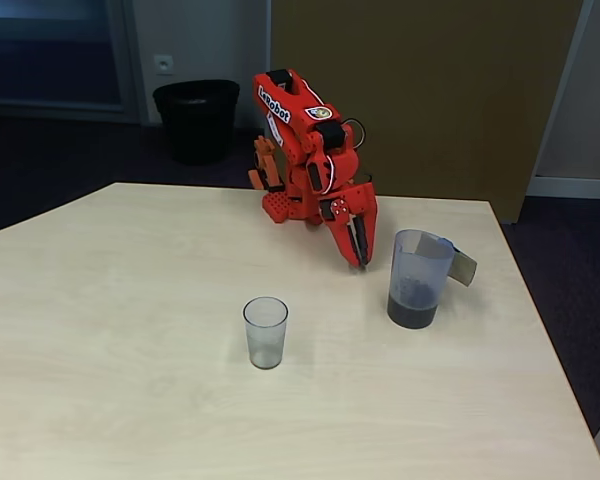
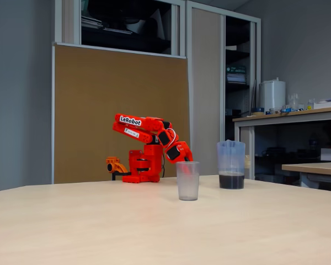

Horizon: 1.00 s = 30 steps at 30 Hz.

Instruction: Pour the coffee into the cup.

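Note:
A small clear grey-tinted cup (image 1: 266, 332) stands upright near the middle of the table, and it looks empty; in the low side view the cup (image 2: 187, 180) hides the gripper's tip. The coffee (image 1: 412, 313) is a dark layer in the bottom of a taller bluish jug (image 1: 421, 276) with a grey handle, to the cup's right. In the side view the coffee (image 2: 231, 180) fills the lowest part of the jug (image 2: 231, 164). My red gripper (image 1: 360, 262) points down at the table, left of the jug and apart from it, fingers together and holding nothing.
The arm's red base (image 1: 285, 205) sits at the table's far edge. A black bin (image 1: 196, 119) stands on the floor behind the light wood table (image 1: 110, 330). A brown panel (image 2: 121, 105) rises behind the arm.

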Tool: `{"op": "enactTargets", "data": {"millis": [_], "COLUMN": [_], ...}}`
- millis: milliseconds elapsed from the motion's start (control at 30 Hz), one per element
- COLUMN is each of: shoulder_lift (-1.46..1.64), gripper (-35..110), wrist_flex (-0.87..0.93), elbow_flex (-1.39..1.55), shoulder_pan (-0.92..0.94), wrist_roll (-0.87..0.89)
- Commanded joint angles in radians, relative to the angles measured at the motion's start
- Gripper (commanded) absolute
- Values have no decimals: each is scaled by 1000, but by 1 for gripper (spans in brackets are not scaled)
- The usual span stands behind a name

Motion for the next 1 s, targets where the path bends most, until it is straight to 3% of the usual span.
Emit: {"op": "enactTargets", "data": {"millis": [0, 167, 400, 667, 967], "shoulder_lift": [-37, -28, 63, 52, 0], "gripper": [0, 0, 0, 0, 0], "wrist_flex": [-118, -129, 110, 218, 153], "elbow_flex": [2, 5, -6, -183, -350], "shoulder_pan": [-81, -179, -275, -276, -316], "wrist_roll": [58, 209, 348, 245, 229]}}
